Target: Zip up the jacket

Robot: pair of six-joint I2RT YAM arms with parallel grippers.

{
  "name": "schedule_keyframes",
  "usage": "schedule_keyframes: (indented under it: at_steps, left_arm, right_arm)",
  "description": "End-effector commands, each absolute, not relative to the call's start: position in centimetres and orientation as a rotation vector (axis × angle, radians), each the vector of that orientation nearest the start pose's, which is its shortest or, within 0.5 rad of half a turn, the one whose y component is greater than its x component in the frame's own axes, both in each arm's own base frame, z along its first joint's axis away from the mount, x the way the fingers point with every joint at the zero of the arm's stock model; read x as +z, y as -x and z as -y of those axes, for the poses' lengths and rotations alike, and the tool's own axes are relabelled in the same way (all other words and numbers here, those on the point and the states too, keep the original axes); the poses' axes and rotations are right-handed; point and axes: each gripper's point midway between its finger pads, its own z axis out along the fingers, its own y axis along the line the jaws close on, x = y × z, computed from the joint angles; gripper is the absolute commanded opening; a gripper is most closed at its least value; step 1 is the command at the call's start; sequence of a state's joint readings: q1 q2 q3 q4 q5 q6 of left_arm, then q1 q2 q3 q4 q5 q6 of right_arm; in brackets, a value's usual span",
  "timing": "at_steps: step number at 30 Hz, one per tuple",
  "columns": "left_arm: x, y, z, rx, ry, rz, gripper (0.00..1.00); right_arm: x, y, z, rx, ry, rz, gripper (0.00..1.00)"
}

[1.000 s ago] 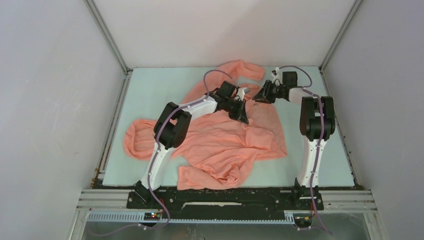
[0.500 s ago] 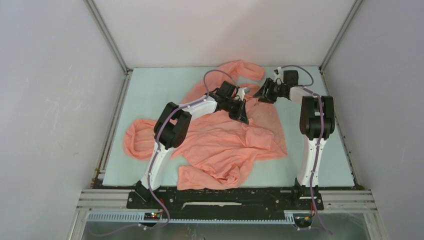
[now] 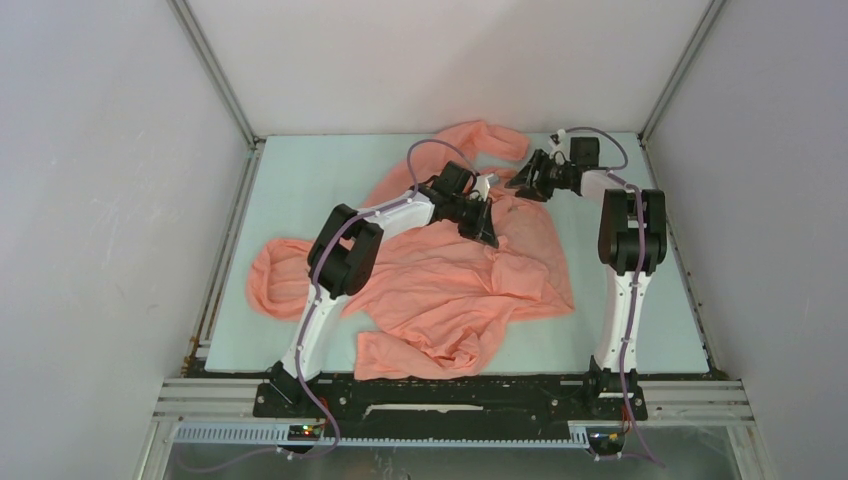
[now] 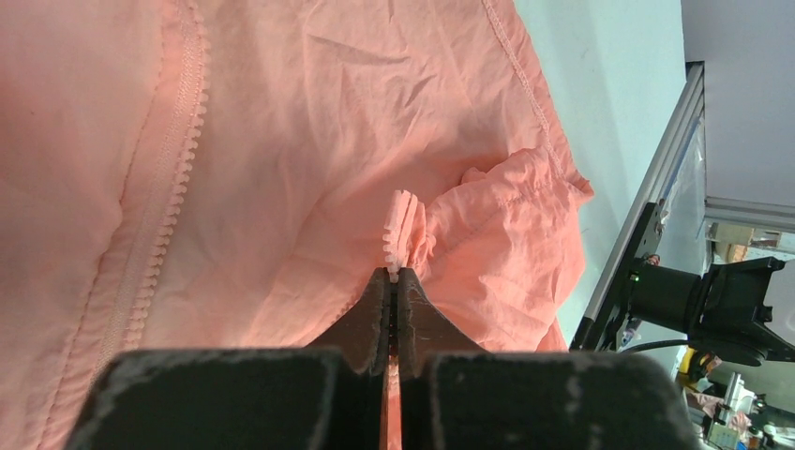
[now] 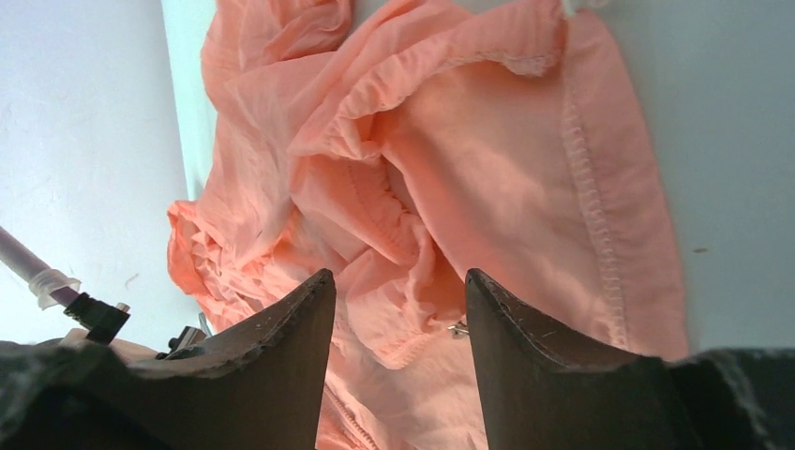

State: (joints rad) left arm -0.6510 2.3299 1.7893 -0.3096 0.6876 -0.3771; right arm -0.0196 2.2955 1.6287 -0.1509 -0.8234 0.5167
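The salmon-orange jacket (image 3: 440, 280) lies crumpled across the pale table. My left gripper (image 3: 487, 235) is shut on the jacket's zipper edge; in the left wrist view the zipper teeth (image 4: 400, 228) stick out past the closed fingertips, and the other zipper row (image 4: 169, 206) runs down the left. My right gripper (image 3: 522, 182) is open, hovering over bunched fabric near the jacket's far part. In the right wrist view a small metal zipper pull (image 5: 457, 328) shows between the open fingers (image 5: 511, 319), close to the right one.
The table (image 3: 300, 190) is enclosed by white walls with metal rails (image 3: 225, 250) along its edges. A sleeve (image 3: 490, 138) reaches toward the back wall. A frame post (image 4: 647, 234) and motor show at the right of the left wrist view.
My right gripper has drifted slightly back and right toward the far part of the jacket. The left gripper and the jacket have stayed put.
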Motion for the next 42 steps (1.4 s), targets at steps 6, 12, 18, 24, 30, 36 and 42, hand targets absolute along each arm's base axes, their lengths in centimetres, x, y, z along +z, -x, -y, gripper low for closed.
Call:
schedule_keyframes:
  at_steps: [6,12,18,24,30,36,42]
  left_arm:
    - [8.7,-36.4,43.3,-1.318,-0.702,-2.391,0.00]
    - [8.8,-36.3,43.4,-1.325,-0.701,-2.389,0.00]
    - [8.8,-36.3,43.3,-1.326,-0.702,-2.389,0.00]
    - [8.8,-36.3,43.3,-1.327,-0.702,-2.389,0.00]
    - [8.8,-36.2,43.3,-1.327,-0.702,-2.390,0.00]
    - [8.8,-36.2,43.3,-1.329,-0.705,-2.390,0.00]
    - [8.7,-36.2,43.4,-1.333,-0.704,-2.393,0.00]
  right_arm:
    - [5.7,-52.2,-14.3,1.250,-0.210,-2.348,0.57]
    - [4.9,-51.6,-14.1,1.223,-0.246,-2.382,0.62]
    - [5.3,-51.0,-16.0,1.306,-0.182,-2.376,0.63]
    - [6.0,-50.5,-16.6,1.385,-0.142,-2.335,0.62]
    - [6.2,-50.1,-16.6,1.406,-0.124,-2.332,0.58]
    - [5.8,-48.1,-16.4,1.386,-0.114,-2.364,0.51]
    - [5.9,-46.3,-15.9,1.382,-0.113,-2.367,0.49]
